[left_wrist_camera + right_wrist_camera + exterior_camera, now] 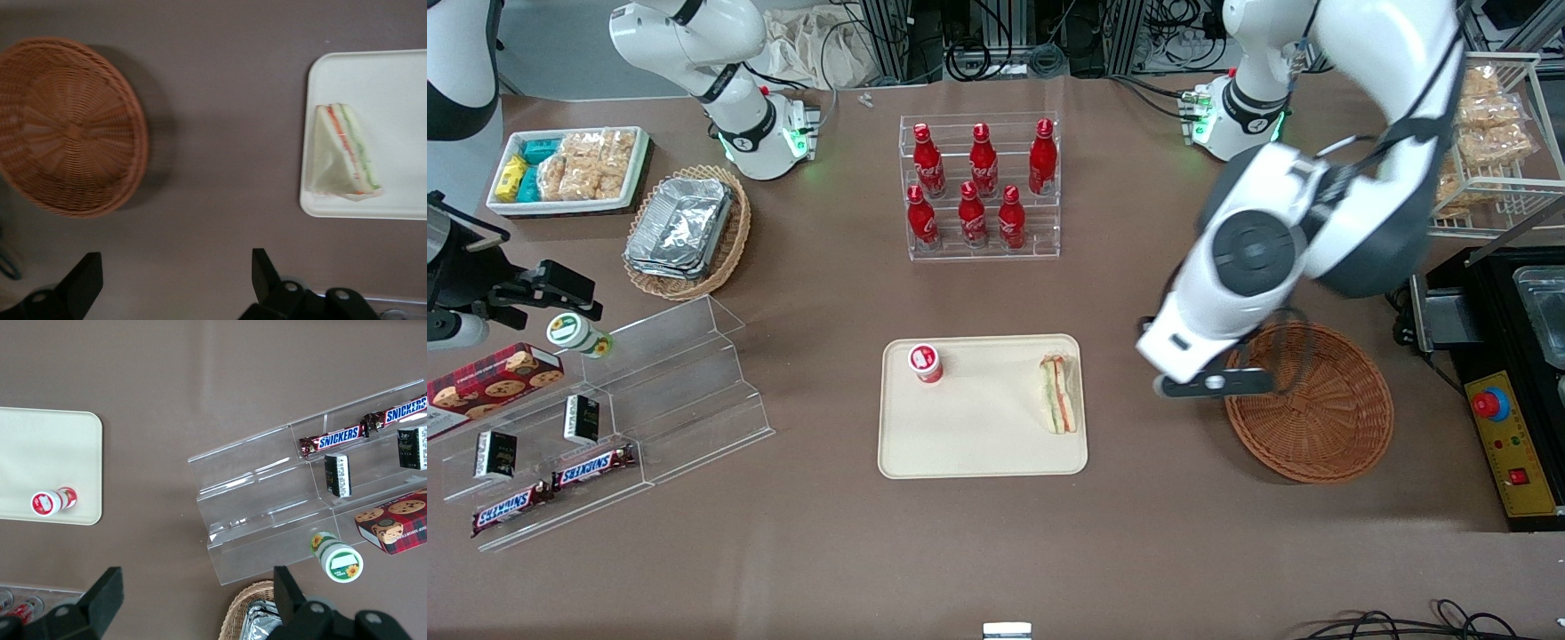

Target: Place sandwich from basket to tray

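The wrapped triangular sandwich (1058,394) (343,150) lies on the cream tray (978,449) (387,80), close to the edge nearest the basket. The round reddish-brown wicker basket (1316,413) (67,127) stands beside the tray toward the working arm's end of the table, with nothing in it. My gripper (1214,383) (175,263) hovers above the bare table between tray and basket. It is open, its fingers wide apart, and nothing is between them.
A small red-and-white cup (926,363) lies on the tray. A clear rack of red bottles (981,187) stands farther from the camera. A stepped acrylic shelf (658,400) with snacks lies toward the parked arm's end. A yellow control box (1507,436) sits beside the basket.
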Controlling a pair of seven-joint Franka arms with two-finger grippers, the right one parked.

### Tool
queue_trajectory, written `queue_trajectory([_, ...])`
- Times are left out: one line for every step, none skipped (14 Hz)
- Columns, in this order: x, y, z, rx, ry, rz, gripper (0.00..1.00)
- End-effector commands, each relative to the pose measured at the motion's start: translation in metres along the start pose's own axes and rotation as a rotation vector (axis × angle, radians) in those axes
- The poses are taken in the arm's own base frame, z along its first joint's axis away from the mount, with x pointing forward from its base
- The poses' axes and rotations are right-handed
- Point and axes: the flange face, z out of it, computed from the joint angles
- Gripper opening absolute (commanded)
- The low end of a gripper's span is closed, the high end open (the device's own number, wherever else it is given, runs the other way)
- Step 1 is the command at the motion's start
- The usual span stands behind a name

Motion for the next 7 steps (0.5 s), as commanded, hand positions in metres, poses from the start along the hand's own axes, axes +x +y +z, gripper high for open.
queue_trajectory([-0.017, -0.051, -0.038, 0.024, 0.019, 0.059, 0.99])
queue_trajectory([-0.021, -0.072, -0.051, 0.033, 0.018, 0.094, 0.99])
queue_trajectory([-0.026, -0.087, -0.059, 0.032, 0.009, 0.118, 0.99])
queue_trajectory([-0.029, -0.101, -0.067, 0.037, 0.011, 0.097, 0.99])
queue_trajectory([-0.033, -0.114, -0.075, 0.042, 0.015, 0.071, 0.99])
queue_trajectory([-0.033, -0.123, -0.078, 0.042, 0.019, 0.059, 0.99])
queue_trajectory([-0.034, -0.132, -0.082, 0.04, 0.026, 0.043, 0.99])
